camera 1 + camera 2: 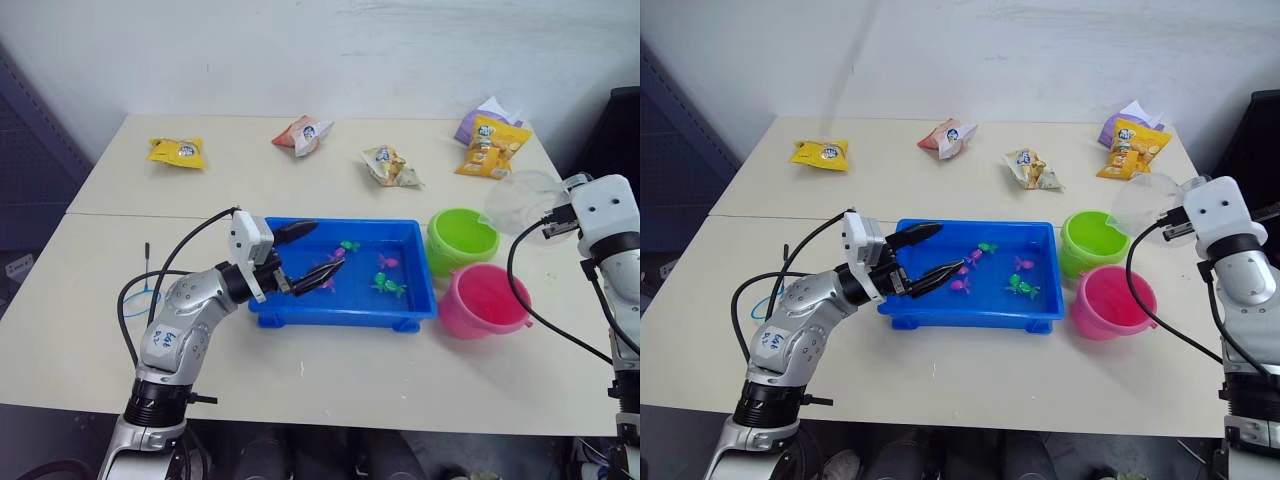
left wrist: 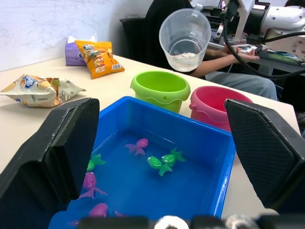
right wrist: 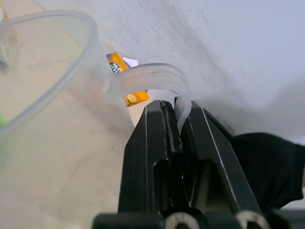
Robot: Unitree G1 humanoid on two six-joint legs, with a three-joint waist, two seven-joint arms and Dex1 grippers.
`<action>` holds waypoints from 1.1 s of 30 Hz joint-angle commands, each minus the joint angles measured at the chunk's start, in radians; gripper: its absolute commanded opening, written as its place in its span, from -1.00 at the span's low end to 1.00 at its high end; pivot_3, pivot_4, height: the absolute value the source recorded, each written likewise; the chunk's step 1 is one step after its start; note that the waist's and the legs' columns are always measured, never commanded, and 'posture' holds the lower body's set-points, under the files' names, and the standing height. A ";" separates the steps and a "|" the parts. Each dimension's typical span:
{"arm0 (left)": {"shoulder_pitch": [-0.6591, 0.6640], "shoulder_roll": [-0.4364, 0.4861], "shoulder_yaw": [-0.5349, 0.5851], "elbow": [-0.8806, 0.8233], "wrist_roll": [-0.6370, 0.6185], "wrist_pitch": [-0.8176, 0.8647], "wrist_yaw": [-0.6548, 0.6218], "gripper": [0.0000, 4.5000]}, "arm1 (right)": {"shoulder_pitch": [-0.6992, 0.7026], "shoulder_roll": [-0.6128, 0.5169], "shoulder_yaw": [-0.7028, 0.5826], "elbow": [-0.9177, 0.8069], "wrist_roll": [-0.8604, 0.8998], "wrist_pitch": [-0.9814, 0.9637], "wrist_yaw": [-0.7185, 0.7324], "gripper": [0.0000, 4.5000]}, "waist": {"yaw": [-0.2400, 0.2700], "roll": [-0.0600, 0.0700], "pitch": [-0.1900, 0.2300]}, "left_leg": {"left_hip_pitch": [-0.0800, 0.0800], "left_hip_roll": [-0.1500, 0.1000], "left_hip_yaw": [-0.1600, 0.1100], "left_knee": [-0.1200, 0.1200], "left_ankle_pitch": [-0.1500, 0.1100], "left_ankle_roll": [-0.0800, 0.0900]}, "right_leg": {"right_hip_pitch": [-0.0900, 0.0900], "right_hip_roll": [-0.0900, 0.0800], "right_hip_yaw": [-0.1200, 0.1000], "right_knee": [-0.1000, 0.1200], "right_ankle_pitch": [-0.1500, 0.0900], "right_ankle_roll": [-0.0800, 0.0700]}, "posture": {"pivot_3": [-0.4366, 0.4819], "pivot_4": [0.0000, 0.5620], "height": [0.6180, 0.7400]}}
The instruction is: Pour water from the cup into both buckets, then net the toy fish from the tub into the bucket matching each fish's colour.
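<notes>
Pale table (image 1: pixel 330 170), five snack packets (image 1: pixel 177 152) — yellow, red-white, orange, purple

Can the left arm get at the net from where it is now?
Probably yes. The net lies on the table just outboard of the left arm, with nothing on top of it. The left gripper hangs open and empty over the tub, so it would have to swing back; its own cable loops close by.

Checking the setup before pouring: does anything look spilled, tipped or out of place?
Nothing spilled or tipped. One oddity: the net lies at the table's left edge behind the left arm, away from the tub. The buckets stand upright.
</notes>
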State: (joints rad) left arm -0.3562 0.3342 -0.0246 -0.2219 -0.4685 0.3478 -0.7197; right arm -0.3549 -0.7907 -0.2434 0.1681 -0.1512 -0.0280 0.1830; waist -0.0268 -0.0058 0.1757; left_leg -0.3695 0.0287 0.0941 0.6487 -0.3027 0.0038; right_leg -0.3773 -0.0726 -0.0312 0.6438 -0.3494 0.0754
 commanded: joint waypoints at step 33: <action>-0.025 -0.044 -0.024 0.010 0.036 -0.077 0.001 1.00 | -0.122 -0.136 0.152 0.115 -0.418 -0.264 -0.228 -0.98 | -0.001 0.000 0.000 | 0.000 0.000 0.001 0.001 0.001 -0.002 | 0.000 0.000 0.000 0.000 0.000 0.000 | -0.05 -0.47 0.97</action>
State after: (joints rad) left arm -0.3708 0.2905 -0.0488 -0.1887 -0.4387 0.2954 -0.7195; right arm -0.4583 -0.8954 -0.0798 0.3058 -0.5567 -0.2797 -0.0103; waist -0.0275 -0.0061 0.1759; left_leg -0.3693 0.0288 0.0947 0.6494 -0.3016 0.0021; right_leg -0.3773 -0.0722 -0.0311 0.6442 -0.3494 0.0753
